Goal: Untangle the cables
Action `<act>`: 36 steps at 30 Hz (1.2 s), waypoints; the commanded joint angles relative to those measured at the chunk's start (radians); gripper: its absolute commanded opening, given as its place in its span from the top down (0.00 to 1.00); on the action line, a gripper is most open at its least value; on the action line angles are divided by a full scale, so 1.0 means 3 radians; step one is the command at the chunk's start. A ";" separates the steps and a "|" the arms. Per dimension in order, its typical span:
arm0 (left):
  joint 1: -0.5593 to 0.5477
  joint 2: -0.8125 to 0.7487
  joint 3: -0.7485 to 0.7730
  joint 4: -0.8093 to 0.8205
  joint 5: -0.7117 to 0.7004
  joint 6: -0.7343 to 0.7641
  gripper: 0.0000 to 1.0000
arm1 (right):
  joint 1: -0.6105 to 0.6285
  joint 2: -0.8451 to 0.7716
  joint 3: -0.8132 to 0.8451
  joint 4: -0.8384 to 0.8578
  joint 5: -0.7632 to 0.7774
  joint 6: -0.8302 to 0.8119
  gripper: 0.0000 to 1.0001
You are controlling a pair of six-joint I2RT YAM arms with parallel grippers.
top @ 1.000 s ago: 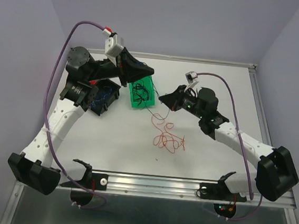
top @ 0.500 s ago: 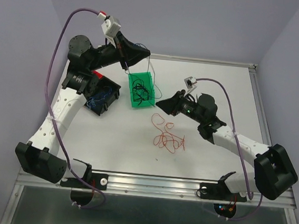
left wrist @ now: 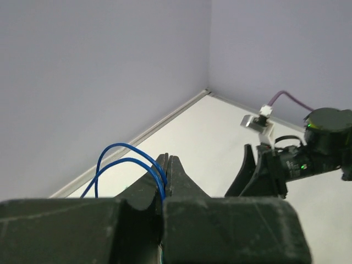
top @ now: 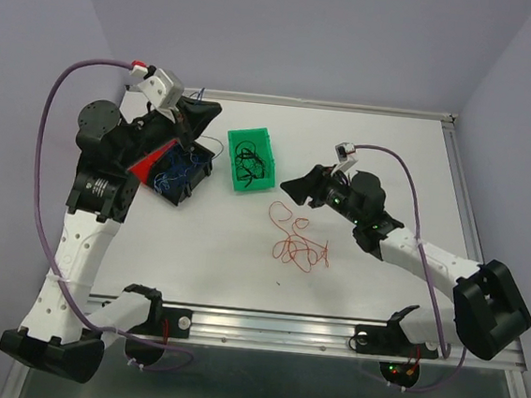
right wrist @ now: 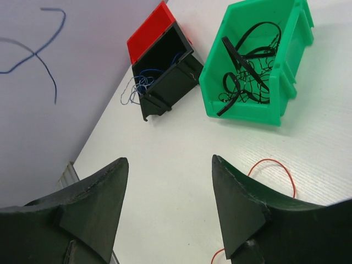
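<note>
The black cables [top: 249,162] are binned; left end effector [left wrist: 167,160] pinches a blue cable [left wrist: 125,145] near the far-left bin [top: 180,196]; red cables [top: 299,247] lie loose centrally; right end effector [right wrist: 169,160] gapes empty.

One bin [top: 248,187] at centre holding cables [top: 250,160], second bin [top: 192,184] left of it, loose cable [top: 300,248] nearer, seemingly apart.

Bright, even overhead light, soft faint shadows, near foreground blurred

White perforated arm links [top: 70,251], black joint housings [top: 492,310], purple cables [top: 98,60] along each arm, dark wedge-shaped fingers [right wrist: 96,201].
</note>
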 commanded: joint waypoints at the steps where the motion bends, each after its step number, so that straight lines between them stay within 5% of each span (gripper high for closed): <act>1: 0.0126 -0.0065 -0.0221 -0.0370 -0.0176 0.0500 1.00 | 0.0023 -0.0171 -0.0075 0.0018 0.0119 -0.0001 0.32; 9: 0.0356 -0.0177 -0.0564 -0.0846 -0.0090 0.1047 1.00 | 0.0023 -0.0289 -0.0070 -0.0069 0.0139 -0.0037 0.32; 16: 0.0637 -0.0157 -0.0810 -0.0744 0.0227 0.1140 1.00 | 0.0023 -0.0320 -0.0060 -0.0105 0.0129 -0.0057 0.33; 36: 0.1373 0.1151 -0.0263 -0.0493 0.0999 0.1114 1.00 | 0.0028 -0.0182 -0.0014 -0.0115 0.0063 -0.0098 0.33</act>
